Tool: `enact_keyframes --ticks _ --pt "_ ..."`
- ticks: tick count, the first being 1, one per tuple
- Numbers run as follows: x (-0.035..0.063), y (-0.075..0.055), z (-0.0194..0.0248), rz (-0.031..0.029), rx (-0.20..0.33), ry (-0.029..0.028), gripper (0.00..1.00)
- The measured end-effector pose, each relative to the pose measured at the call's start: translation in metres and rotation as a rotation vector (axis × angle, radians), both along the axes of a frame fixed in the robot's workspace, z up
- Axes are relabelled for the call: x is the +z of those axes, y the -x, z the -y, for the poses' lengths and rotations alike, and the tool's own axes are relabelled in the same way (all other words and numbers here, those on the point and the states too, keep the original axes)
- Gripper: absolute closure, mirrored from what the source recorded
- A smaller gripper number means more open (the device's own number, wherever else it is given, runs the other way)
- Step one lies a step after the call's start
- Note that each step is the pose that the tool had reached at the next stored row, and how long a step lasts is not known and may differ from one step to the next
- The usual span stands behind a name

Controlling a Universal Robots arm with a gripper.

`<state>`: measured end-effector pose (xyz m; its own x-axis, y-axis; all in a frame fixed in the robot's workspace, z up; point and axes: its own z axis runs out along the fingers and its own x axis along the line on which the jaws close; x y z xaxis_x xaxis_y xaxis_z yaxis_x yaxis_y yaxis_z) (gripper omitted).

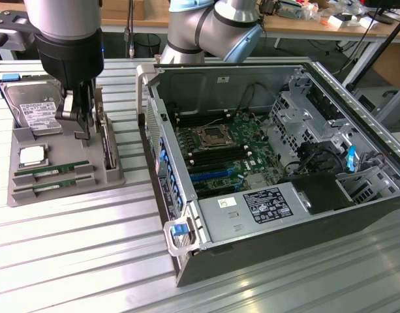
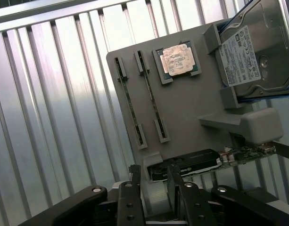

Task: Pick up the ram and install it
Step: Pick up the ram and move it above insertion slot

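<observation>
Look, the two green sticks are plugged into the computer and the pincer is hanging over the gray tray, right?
Not quite. The two green sticks are lying in their slots on the gray tray, not plugged into the computer. The exterior view shows this. The rest is right: the pincer is hanging over the gray tray.

The ram sticks (image 1: 53, 168) were seen green, the tray (image 1: 69, 190) plain grey, the hard drive (image 1: 31, 104) silver with a white label, the table (image 1: 76, 248) ribbed silver.
</observation>
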<state>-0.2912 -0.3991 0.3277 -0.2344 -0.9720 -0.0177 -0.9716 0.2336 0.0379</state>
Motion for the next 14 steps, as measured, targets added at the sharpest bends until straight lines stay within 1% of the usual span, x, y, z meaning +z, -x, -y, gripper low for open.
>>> enact_keyframes --ticks 5,14 --pt "-0.0017 0.0 0.0 0.0 0.0 0.0 0.64" --pt "-0.0087 0.0 0.0 0.0 0.0 0.0 0.64"
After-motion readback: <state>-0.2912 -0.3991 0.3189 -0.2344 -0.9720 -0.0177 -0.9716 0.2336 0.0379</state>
